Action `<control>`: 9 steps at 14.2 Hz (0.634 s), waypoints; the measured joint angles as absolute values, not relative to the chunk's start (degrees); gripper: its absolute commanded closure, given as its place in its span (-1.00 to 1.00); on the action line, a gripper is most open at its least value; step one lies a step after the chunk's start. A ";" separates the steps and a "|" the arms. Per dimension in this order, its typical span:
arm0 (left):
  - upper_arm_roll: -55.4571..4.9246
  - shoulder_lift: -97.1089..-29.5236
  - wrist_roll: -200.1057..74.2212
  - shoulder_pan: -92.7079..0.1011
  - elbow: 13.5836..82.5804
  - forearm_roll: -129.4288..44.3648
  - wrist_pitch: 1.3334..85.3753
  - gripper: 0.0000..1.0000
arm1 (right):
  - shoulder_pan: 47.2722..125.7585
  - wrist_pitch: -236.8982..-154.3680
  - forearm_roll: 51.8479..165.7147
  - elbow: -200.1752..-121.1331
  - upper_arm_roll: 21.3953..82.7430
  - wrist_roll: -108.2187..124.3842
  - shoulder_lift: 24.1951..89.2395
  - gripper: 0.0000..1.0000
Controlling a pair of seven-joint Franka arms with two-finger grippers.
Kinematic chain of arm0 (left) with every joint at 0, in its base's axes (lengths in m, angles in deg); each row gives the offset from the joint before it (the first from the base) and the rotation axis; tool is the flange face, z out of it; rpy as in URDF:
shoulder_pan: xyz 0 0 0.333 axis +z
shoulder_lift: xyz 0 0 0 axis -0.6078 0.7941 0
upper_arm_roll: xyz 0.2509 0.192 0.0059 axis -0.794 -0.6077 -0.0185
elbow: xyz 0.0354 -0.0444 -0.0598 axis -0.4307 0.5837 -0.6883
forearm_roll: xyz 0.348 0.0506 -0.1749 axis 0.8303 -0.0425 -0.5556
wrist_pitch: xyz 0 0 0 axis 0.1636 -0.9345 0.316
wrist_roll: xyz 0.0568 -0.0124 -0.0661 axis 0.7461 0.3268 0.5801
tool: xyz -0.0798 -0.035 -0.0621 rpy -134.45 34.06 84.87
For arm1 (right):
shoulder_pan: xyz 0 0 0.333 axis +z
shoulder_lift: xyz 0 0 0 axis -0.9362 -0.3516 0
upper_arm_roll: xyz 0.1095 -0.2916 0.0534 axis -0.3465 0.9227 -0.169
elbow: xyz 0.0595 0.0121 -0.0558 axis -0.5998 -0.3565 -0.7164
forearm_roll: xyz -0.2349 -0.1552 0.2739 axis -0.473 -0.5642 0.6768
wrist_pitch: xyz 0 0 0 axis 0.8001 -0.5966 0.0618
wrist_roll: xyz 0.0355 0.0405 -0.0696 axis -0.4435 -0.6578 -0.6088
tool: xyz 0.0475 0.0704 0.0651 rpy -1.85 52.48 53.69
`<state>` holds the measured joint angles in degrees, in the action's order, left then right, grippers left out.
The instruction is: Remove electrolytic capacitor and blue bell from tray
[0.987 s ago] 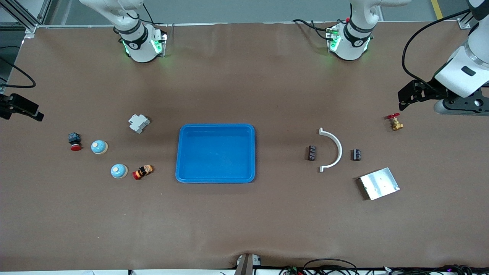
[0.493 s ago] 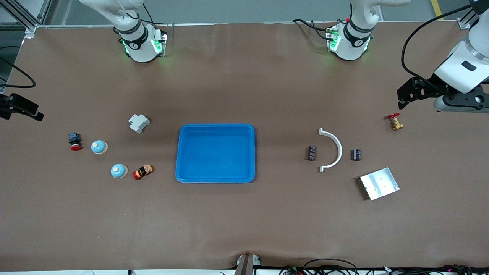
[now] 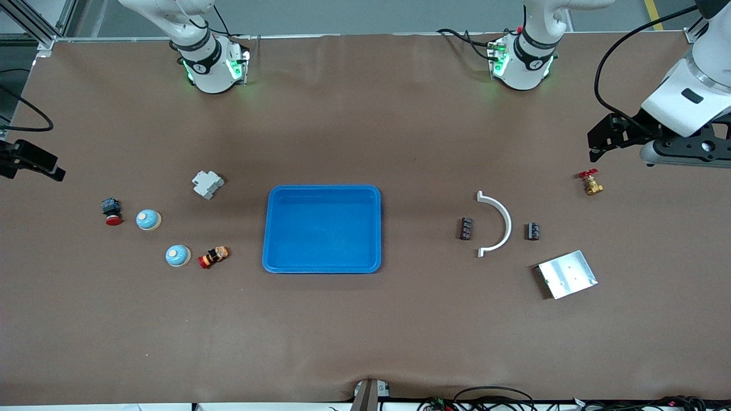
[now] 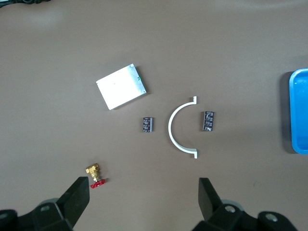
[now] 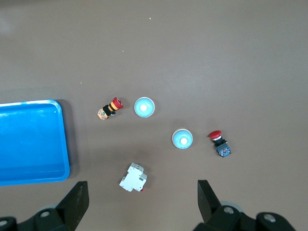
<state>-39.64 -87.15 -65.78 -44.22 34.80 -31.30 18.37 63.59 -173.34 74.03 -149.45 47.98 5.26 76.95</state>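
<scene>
Two light blue bells (image 3: 148, 220) (image 3: 177, 255) sit toward the right arm's end of the table; the right wrist view shows them too (image 5: 144, 107) (image 5: 182, 139). Two small dark capacitors (image 3: 466, 228) (image 3: 533, 231) lie either side of a white arc (image 3: 498, 224) toward the left arm's end; they also show in the left wrist view (image 4: 208, 121) (image 4: 147, 124). A blue tray (image 3: 322, 228) stands mid-table. My left gripper (image 3: 597, 145) (image 4: 143, 192) is open and empty, high over bare table by a brass valve. My right gripper (image 3: 48, 166) (image 5: 142, 195) is open and empty, high over the table's end.
A brass valve with red handle (image 3: 591, 184), a metal plate (image 3: 567, 274), a white circuit breaker (image 3: 207, 184) and two red push buttons (image 3: 112, 211) (image 3: 213, 257) lie around the task objects. The tray's edge shows in both wrist views (image 4: 298, 110) (image 5: 31, 142).
My left gripper has risen and drifted slightly toward the robots' bases and the table's middle. The right arm and all objects have not moved.
</scene>
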 measured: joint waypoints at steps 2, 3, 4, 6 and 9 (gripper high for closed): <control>-39.60 -87.03 -65.72 -44.25 34.83 -31.72 18.37 -1.00 | 63.31 -173.40 74.03 -149.46 48.02 5.29 76.95 -1.00; -39.57 -86.98 -65.68 -44.29 34.84 -31.75 18.37 -1.00 | 63.15 -173.41 74.03 -149.46 48.02 5.39 76.95 -1.00; -39.55 -86.96 -65.62 -44.30 34.84 -31.75 18.37 -1.00 | 63.09 -173.41 74.03 -149.46 48.02 5.46 76.95 -1.00; -39.55 -86.96 -65.60 -44.29 34.84 -31.76 18.37 -1.00 | 63.09 -173.41 74.03 -149.46 47.98 5.49 76.95 -1.00; -39.55 -86.96 -65.55 -44.29 34.84 -31.76 18.37 -1.00 | 63.10 -173.40 74.04 -149.46 47.83 5.52 76.95 -1.00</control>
<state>-39.55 -86.96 -65.55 -44.29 34.84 -31.76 18.37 63.10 -173.40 74.04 -149.46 47.83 5.52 76.95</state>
